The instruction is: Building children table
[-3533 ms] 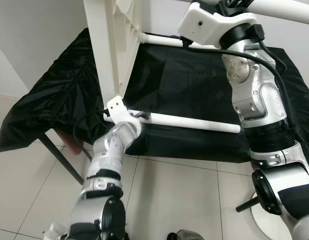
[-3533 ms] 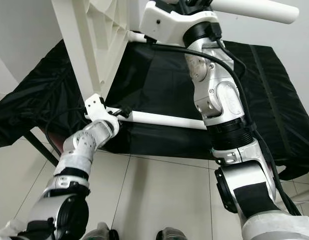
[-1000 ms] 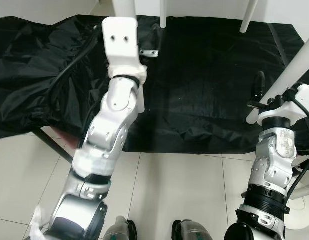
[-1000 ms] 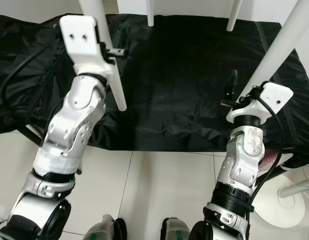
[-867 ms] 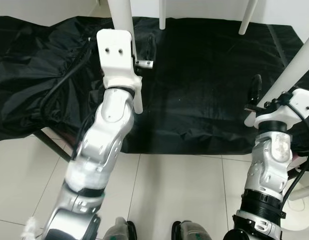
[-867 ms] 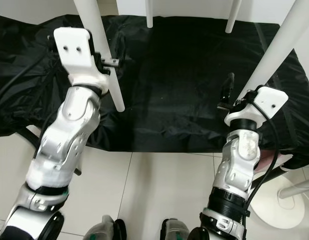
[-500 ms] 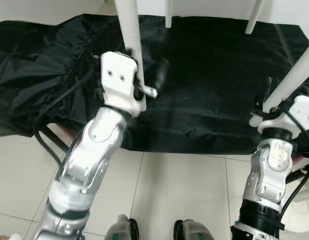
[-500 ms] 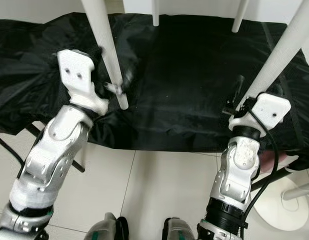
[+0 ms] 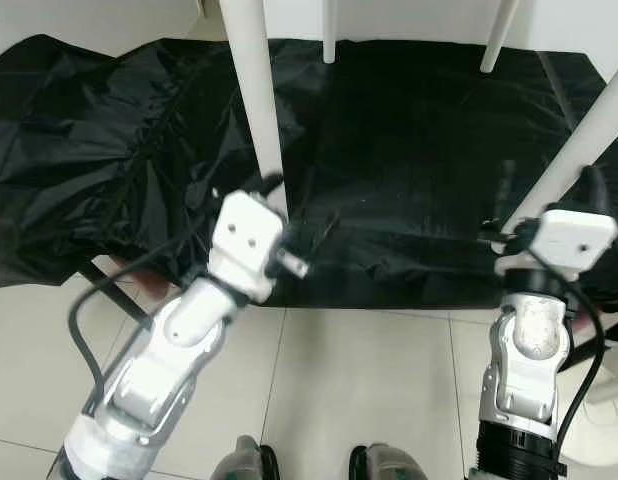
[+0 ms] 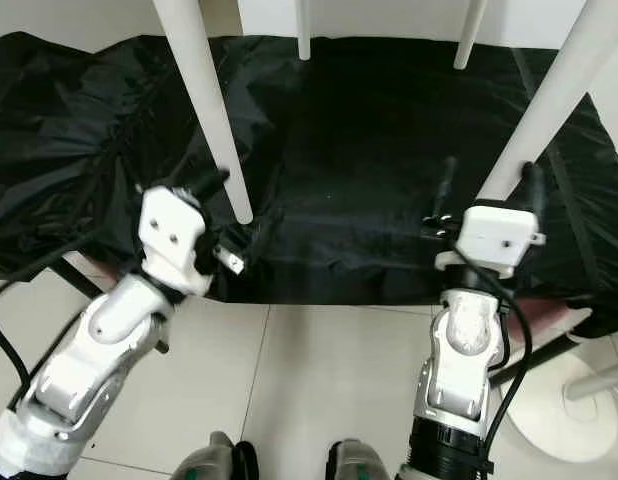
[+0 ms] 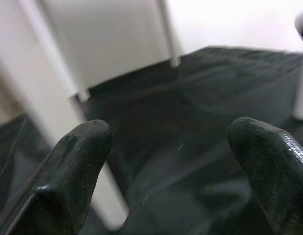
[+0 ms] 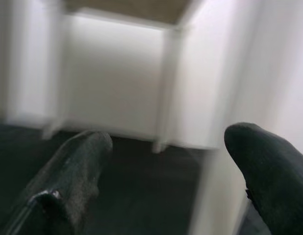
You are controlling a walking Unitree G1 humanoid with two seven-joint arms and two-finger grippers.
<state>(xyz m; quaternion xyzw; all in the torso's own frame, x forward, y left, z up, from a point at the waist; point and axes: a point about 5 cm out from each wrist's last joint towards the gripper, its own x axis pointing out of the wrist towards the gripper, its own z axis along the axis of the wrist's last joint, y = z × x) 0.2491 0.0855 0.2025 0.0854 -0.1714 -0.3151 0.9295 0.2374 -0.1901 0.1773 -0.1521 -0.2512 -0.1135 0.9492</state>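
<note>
The small white plastic children's table (image 9: pixel 251 90) looks all but built: four round white legs stand upright on the crumpled black cloth (image 9: pixel 409 150) draped over a low bench, so it seems the legs are in and the table has been set on its feet. What may be left is checking the joints, or lifting it off the cloth.

The left gripper (image 9: pixel 297 222) hovers just beside the foot of the nearest leg, fingers spread and holding nothing. The right gripper (image 10: pixel 481 190) sits close against the other near leg, also spread and empty.

The tabletop is cut off above the legs, so I can't tell whether each leg is fully seated. The right wrist view is blurred.
</note>
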